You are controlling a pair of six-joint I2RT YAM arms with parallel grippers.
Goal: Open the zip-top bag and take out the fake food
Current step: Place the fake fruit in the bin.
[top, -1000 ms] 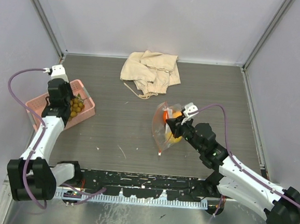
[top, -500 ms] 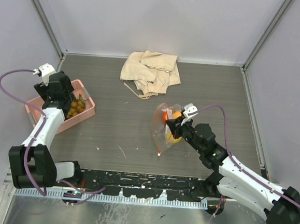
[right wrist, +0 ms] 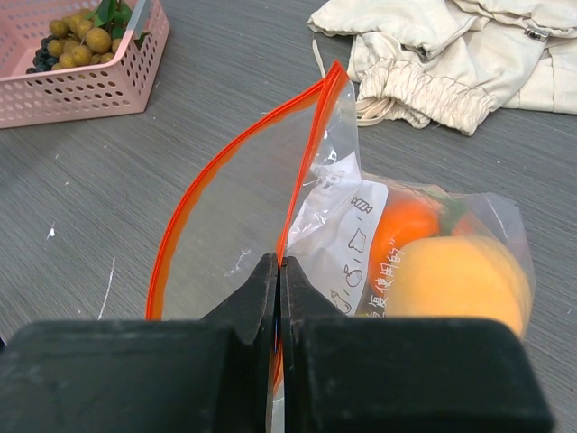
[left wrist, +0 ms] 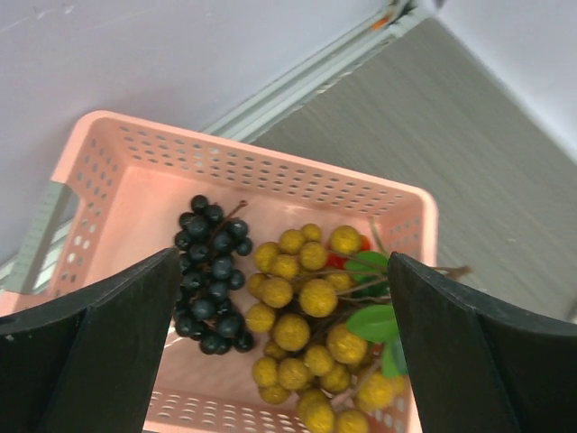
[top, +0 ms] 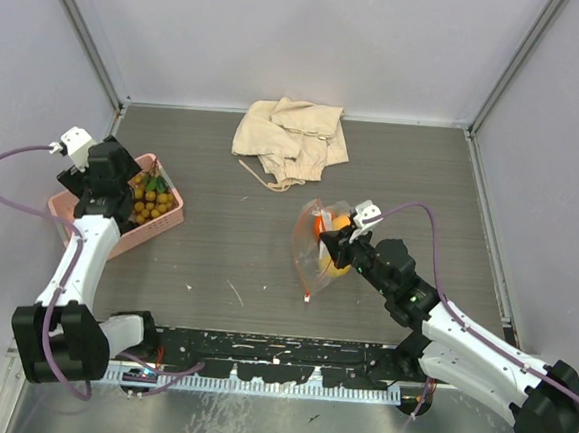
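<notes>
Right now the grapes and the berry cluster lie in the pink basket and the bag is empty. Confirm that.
Not quite: the bag is not empty. The right wrist view shows an orange fruit and a yellow fruit inside it. The rest stands: the grapes and the berry cluster lie in the pink basket.

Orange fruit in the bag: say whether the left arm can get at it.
Probably yes: the right gripper pinches one lip of the zip-top bag, so its mouth gapes, and nothing stands between the open left gripper over the pink basket and the orange fruit.
</notes>
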